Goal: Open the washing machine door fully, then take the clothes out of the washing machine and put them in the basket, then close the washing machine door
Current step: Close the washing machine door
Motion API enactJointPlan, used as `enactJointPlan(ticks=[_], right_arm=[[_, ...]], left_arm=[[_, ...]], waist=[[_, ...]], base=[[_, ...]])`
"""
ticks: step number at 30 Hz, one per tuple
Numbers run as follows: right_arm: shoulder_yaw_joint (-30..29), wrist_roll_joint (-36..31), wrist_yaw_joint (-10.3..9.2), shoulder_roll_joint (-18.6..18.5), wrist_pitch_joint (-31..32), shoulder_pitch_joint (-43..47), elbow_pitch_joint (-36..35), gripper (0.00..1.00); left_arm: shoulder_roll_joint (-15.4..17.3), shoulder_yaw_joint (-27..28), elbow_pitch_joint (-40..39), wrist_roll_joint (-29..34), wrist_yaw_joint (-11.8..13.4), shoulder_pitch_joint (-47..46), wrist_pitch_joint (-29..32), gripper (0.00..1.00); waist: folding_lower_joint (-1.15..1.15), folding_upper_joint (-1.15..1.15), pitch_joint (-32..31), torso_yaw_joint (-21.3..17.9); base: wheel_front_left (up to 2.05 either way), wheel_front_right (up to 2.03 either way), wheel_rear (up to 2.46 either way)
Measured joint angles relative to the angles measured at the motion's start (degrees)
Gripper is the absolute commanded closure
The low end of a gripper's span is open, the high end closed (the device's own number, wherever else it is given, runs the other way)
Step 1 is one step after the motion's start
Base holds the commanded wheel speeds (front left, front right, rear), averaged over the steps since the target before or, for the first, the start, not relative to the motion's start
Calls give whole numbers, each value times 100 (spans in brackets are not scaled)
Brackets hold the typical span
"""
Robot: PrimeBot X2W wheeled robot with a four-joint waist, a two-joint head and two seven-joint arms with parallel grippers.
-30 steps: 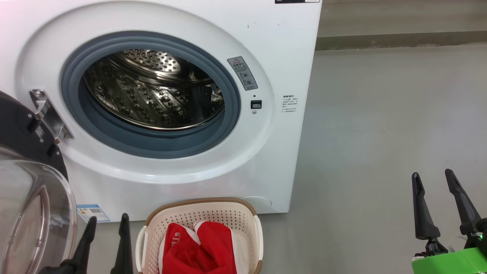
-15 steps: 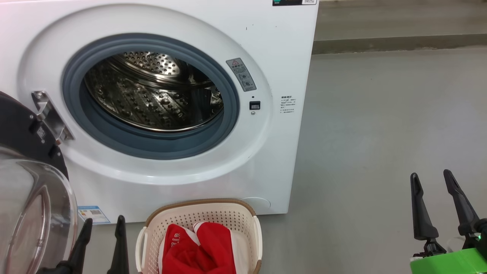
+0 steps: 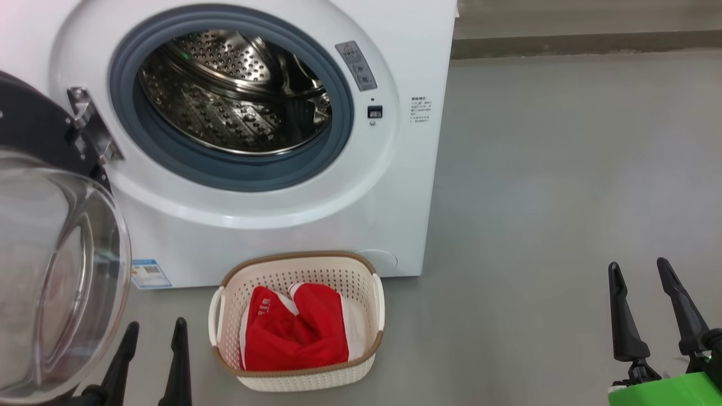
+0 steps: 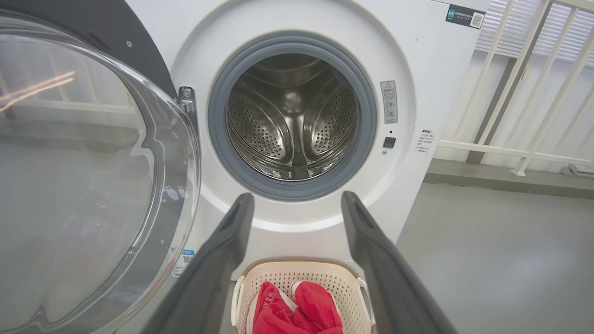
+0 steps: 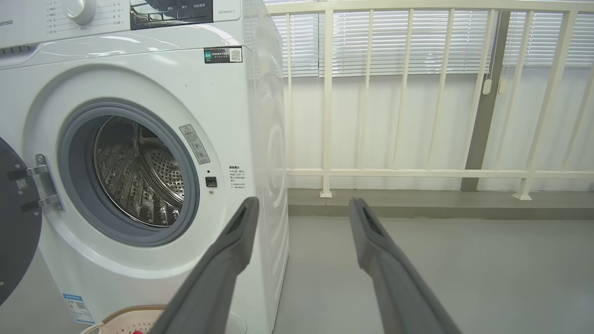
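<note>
Door [image 3: 62,270] open left; basket [image 3: 304,381] beside washer [image 3: 406,186] front; grey floor [image 3: 553,186] stretches right.

The washing machine [image 3: 406,186] has a smooth, glossy shell, its drum [image 3: 225,113] polished steel within a matt rubber ring [image 3: 237,172]. The washing machine door [image 3: 62,270] has a clear glass bowl. The basket [image 3: 307,276] is matt plastic, the red garment [image 3: 293,338] soft cloth.

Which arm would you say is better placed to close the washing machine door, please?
Left, I would judge. The left gripper, open, sits just beside the washing machine door, which is swung out on that side. The right gripper, also open, is far off over the floor.
</note>
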Motion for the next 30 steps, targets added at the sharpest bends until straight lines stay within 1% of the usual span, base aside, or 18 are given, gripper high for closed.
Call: enactJointPlan(ticks=[8,20,25,30], right_arm=[[-5,1,0,0,0,51,36,0],[-4,8,0,-2,0,48,63,0],[3,7,0,-2,0,48,62,0],[47,15,0,-47,0,49,51,0]], left_arm=[[16,-11,-20,-33,-11,0,-1,0],[27,-54,-19,-24,2,-8,-9,0],[24,-63,-25,-23,87,-27,-7,0],[12,-65,-107,-21,188,-38,4,0]], waist=[[0,0,74,24],[0,0,127,105],[0,0,143,245],[0,0,151,497]], base=[[-104,104,0],[-7,7,0],[0,0,0],[0,0,0]])
